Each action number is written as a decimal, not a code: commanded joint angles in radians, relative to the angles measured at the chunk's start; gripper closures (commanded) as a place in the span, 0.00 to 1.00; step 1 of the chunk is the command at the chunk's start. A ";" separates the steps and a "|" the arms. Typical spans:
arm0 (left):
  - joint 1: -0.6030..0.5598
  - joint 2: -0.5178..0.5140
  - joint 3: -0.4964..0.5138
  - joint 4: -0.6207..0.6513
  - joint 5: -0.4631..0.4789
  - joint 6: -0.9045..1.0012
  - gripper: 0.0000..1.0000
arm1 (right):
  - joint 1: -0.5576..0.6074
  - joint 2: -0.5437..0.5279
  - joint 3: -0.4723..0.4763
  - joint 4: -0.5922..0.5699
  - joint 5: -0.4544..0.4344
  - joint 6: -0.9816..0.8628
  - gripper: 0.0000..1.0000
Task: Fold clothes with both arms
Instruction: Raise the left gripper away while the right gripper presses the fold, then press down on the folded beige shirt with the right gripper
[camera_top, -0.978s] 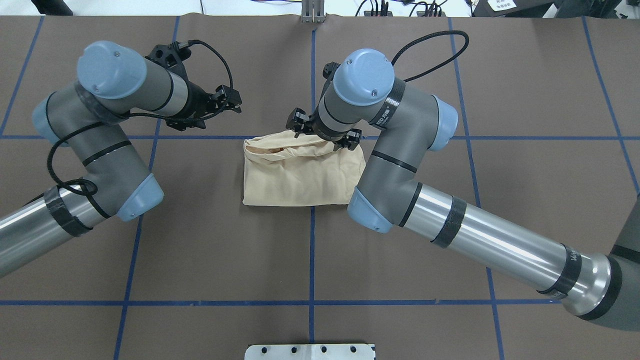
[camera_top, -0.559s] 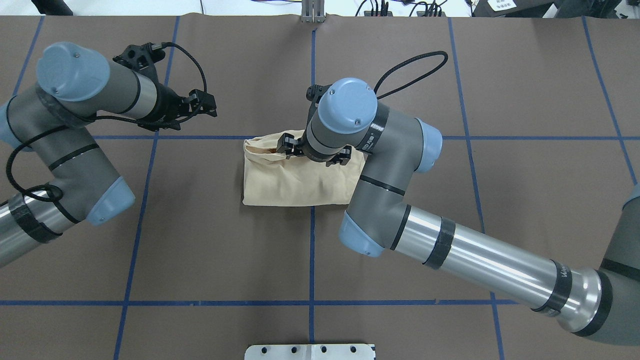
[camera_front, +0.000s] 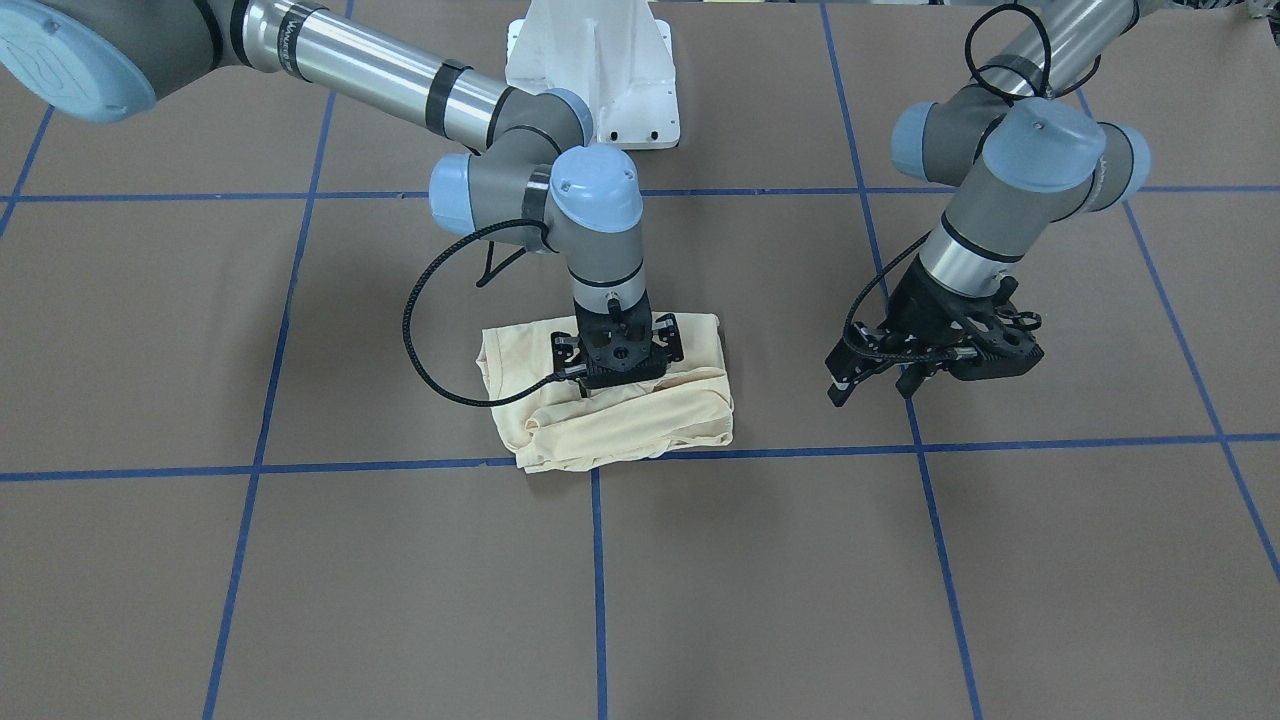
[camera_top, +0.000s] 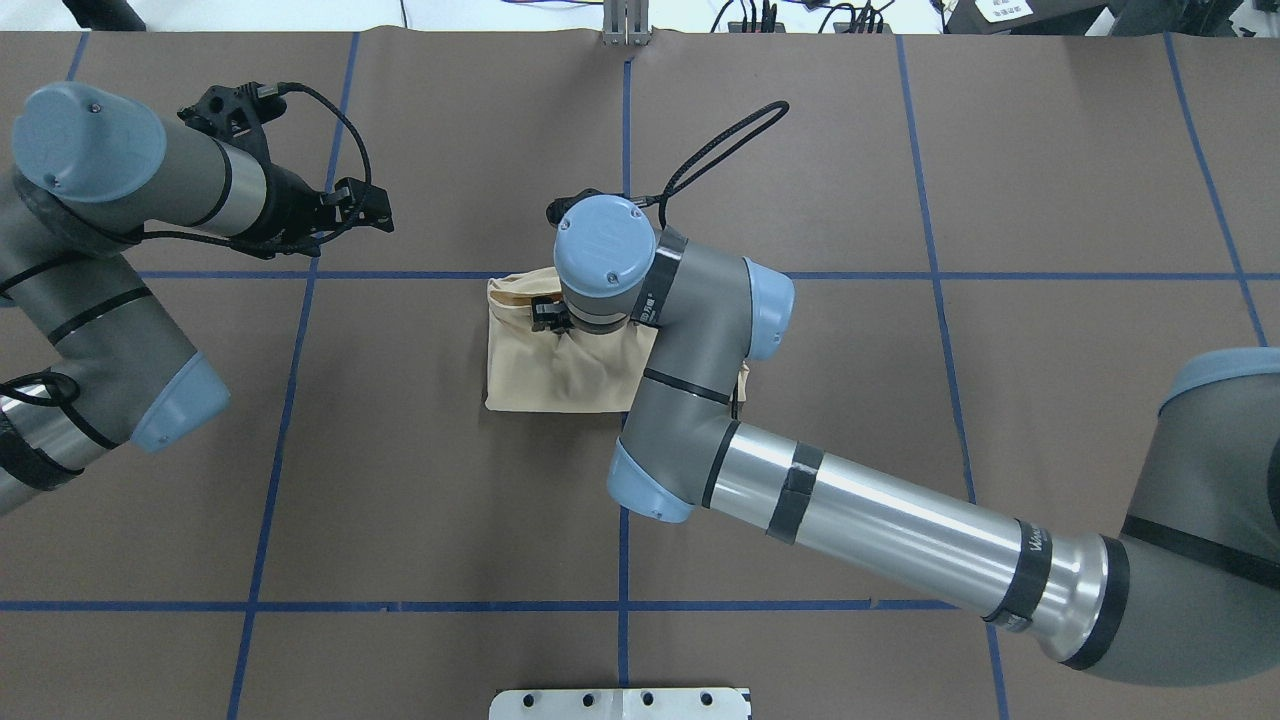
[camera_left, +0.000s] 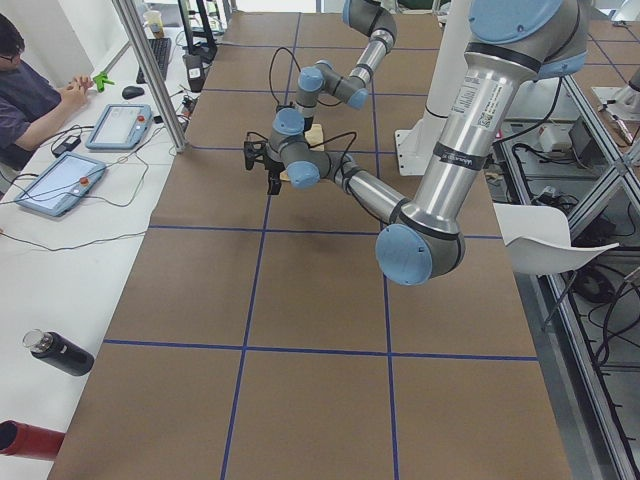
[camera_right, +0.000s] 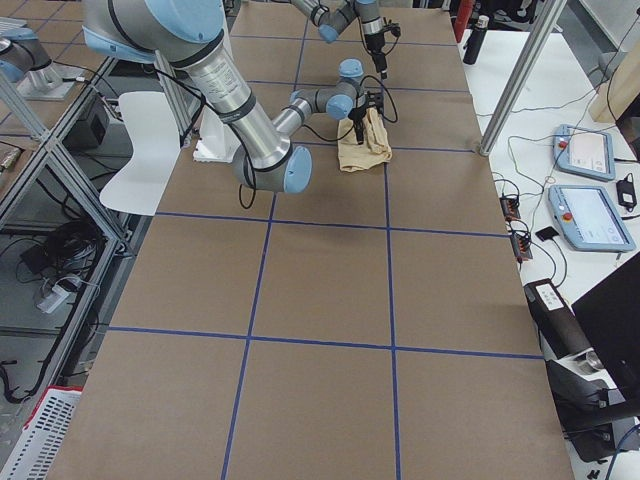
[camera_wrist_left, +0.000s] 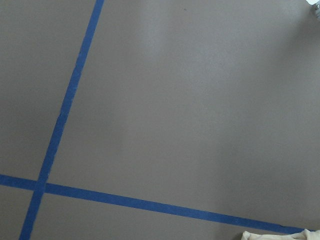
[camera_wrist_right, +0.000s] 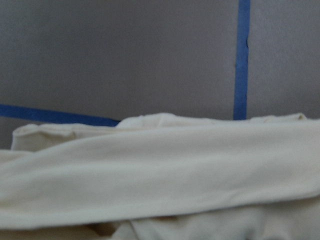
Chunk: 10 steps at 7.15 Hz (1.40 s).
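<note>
The cream-yellow shirt (camera_front: 620, 425) lies folded into a small bundle at the table's middle (camera_top: 540, 375), with a thick rolled fold on the side far from the robot. Its print, collar and label are hidden. My right gripper (camera_front: 610, 385) points straight down onto the bundle's middle, its jaws wide open at the top layer. In the overhead view its wrist mostly covers it. The right wrist view shows the cloth (camera_wrist_right: 160, 170) close up. My left gripper (camera_front: 865, 385) is open and empty, hovering over bare table well clear of the shirt (camera_top: 372, 208).
The white pedestal base (camera_front: 595, 70) stands at the robot's side of the table. Blue tape lines (camera_front: 596, 580) grid the brown table cover. An operator (camera_left: 30, 80) with tablets sits at a side bench, and a dark bottle (camera_left: 60, 355) lies there.
My right gripper has moved from the shirt's far edge over the bundle, toward the robot and its left. My left arm has drawn back, away from the shirt.
</note>
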 joint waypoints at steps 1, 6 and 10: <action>-0.002 0.005 0.004 -0.005 0.000 0.001 0.01 | 0.040 0.089 -0.110 0.006 -0.040 -0.043 0.04; -0.018 0.007 0.002 0.000 0.000 0.001 0.01 | 0.068 0.150 -0.241 0.164 -0.115 -0.063 0.04; -0.054 0.007 0.010 0.003 -0.031 0.051 0.01 | 0.073 0.116 -0.128 0.086 -0.033 -0.071 0.01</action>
